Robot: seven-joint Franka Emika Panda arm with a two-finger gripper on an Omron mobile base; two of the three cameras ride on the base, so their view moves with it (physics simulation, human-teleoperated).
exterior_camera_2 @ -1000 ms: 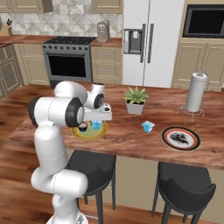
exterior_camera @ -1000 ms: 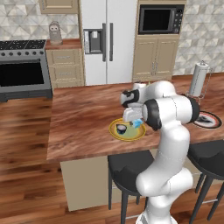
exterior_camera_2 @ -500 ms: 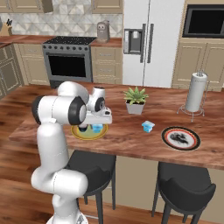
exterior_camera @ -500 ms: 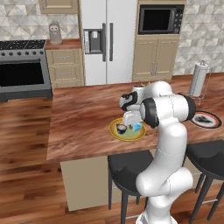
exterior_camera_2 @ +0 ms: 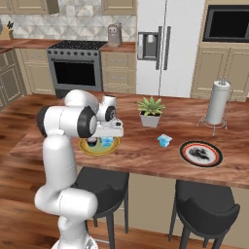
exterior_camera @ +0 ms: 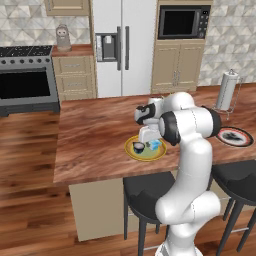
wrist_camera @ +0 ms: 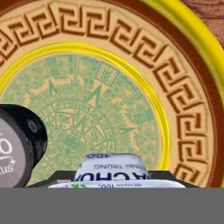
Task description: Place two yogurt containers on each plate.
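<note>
Wooden island counter (exterior_camera: 95,135) fronts a white refrigerator (exterior_camera: 122,47) and steel range (exterior_camera: 27,82); gripper (exterior_camera: 148,140) is clamped on a light blue yogurt (wrist_camera: 117,171) over the yellow-rimmed plate (exterior_camera: 131,152), beside a dark yogurt (exterior_camera: 138,147); another blue yogurt (exterior_camera_2: 165,141) stands near the dark-rimmed plate (exterior_camera_2: 184,154).

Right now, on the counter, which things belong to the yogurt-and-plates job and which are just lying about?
Job:
- yellow-rimmed plate
- dark round yogurt cup on it
- light blue yogurt cup on it, under the gripper, fingers closed on it
- second light blue cup on the counter
- white dark-rimmed plate

Bystanders:
- potted plant
- paper towel holder
</note>
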